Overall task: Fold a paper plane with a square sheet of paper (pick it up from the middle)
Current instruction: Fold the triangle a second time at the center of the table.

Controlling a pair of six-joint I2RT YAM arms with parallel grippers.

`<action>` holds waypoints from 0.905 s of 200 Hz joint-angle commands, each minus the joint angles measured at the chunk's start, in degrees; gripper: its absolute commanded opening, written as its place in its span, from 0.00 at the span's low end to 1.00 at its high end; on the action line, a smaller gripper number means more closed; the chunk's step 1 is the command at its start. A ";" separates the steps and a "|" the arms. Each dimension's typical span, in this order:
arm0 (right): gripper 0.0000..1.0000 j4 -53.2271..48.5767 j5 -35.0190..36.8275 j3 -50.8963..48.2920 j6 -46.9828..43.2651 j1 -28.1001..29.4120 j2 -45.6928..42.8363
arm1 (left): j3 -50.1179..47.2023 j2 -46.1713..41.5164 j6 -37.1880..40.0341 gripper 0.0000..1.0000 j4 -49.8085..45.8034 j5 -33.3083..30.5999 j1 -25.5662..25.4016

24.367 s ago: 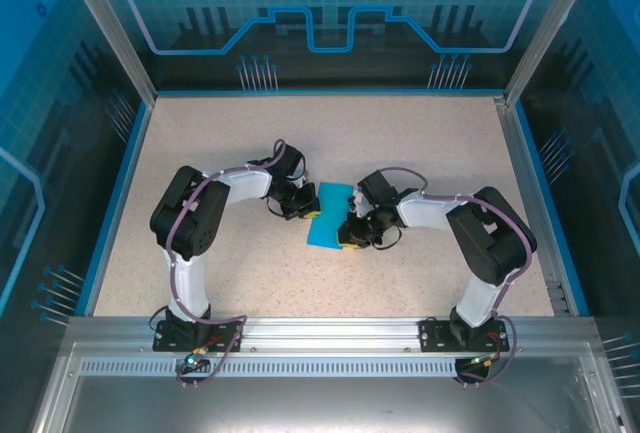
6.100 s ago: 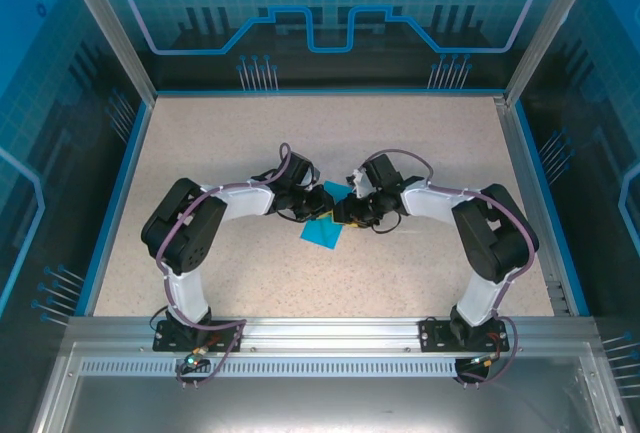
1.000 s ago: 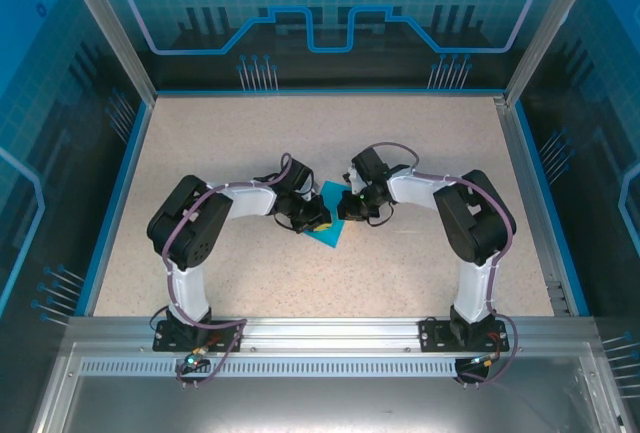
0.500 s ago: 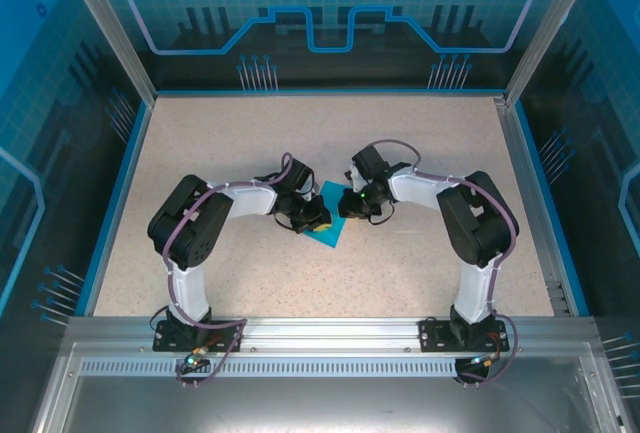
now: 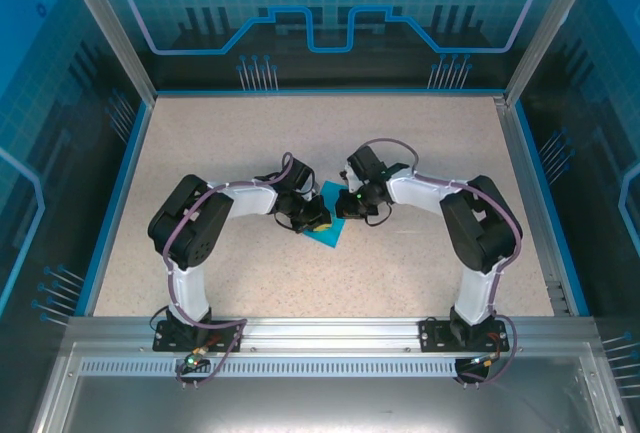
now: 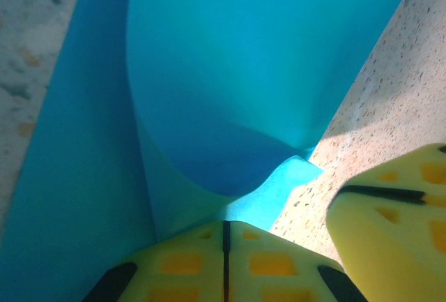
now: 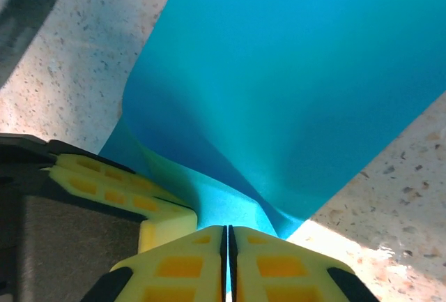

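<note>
The square sheet of paper [image 5: 327,230] is cyan-blue and lies folded into layers at mid-table between both grippers. My left gripper [image 5: 314,219] is shut, and its yellow tips [image 6: 225,224] press down on the sheet's lower layer [image 6: 70,176], just below a raised flap [image 6: 230,72]. From the other side, my right gripper [image 5: 344,209] is shut on the flap's edge. A sliver of cyan shows between its tips [image 7: 228,229], and the flap [image 7: 300,93] curves up away from them. The two grippers almost touch: a left finger [image 7: 118,187] sits beside my right tips, and a right finger [image 6: 390,232] sits beside my left tips.
The speckled beige table [image 5: 400,133] is ringed by a blue rim and glass walls [image 5: 540,43]. An aluminium rail [image 5: 330,328] carrying both arm bases runs along the near edge.
The right arm's elbow has swung slightly outward while its gripper stayed at the paper. The left arm and the sheet have not visibly moved.
</note>
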 commanded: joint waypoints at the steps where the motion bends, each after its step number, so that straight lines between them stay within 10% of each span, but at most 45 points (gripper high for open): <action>1: 0.12 -1.13 -1.07 0.62 0.49 0.64 2.03 | 0.93 1.60 1.92 0.08 -2.89 -1.14 -0.42; 181: 0.11 -6.82 4.78 0.91 0.30 -0.02 6.20 | 5.69 -0.80 5.59 0.09 -5.01 -6.45 0.55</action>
